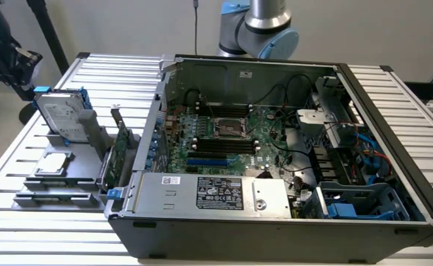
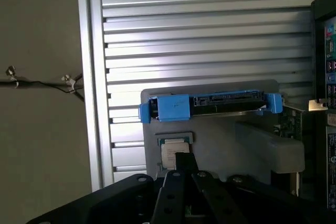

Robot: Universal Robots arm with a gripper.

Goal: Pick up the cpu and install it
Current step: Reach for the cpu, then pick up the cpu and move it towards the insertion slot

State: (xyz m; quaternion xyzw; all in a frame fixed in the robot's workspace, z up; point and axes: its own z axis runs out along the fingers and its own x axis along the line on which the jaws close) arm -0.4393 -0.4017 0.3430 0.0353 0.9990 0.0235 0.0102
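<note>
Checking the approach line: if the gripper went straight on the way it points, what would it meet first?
Probably the cpu, lying flat on the grey holder; the gripper, jaws shut, lines up with it, though depth is unclear.

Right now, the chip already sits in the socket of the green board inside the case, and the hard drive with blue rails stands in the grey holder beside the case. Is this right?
No. The chip is not in the socket; it lies on the grey holder beside the case, near the hard drive, which does stand there. The exterior view shows it.
</note>
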